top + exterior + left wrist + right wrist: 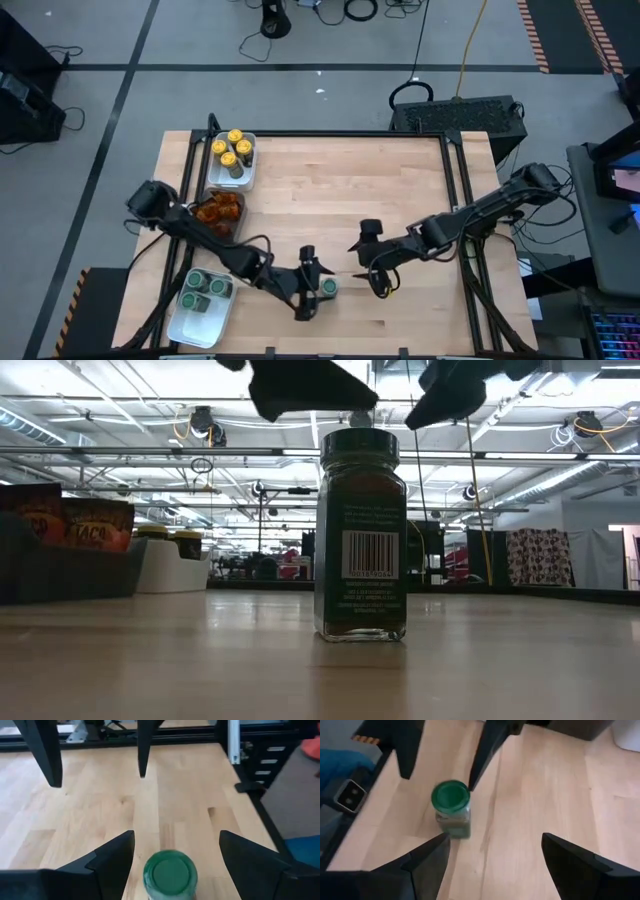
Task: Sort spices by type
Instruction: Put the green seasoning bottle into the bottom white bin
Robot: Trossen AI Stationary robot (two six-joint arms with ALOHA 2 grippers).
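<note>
Green-lidded jar [360, 535] stands upright on the table's [330, 190] near middle, between both arms. Left gripper [312, 285] hangs just above it, jaws spread, not yet gripping. Right gripper [372, 268] waits nearby, also spread. Next, I judge: lower, pinch, carry left to the near tray [200, 322].

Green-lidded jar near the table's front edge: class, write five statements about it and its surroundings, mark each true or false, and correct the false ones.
1. The green-lidded jar stands upright on the table. True.
2. The left gripper has its jaws shut on the jar. False: they stand open either side of it.
3. The yellow-lidded jars sit in a white tray. True.
4. The orange-brown packets lie loose on the wood. False: they sit in the dark tray.
5. The right gripper holds a packet. False: it is open and empty.
</note>
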